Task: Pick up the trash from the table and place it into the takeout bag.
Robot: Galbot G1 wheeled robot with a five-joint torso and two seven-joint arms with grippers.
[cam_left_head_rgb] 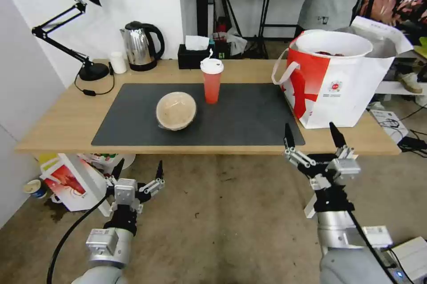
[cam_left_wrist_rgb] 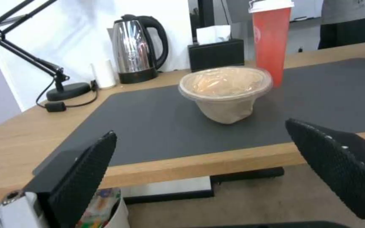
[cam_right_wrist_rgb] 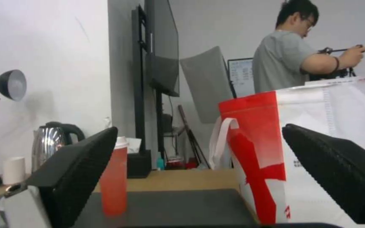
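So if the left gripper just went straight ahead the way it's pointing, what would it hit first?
Probably the tan lidded bowl on the mat. The open left gripper sits near the table edge height, so clipping that edge first is possible.

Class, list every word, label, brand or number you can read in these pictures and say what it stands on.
No text reads clearly enough to quote.
takeout bag: round red logo with small lines beneath, too small to read.
red drink cup: faint mark in the left wrist view, blurred.
smaller bag on the floor: a picture and print, unreadable.
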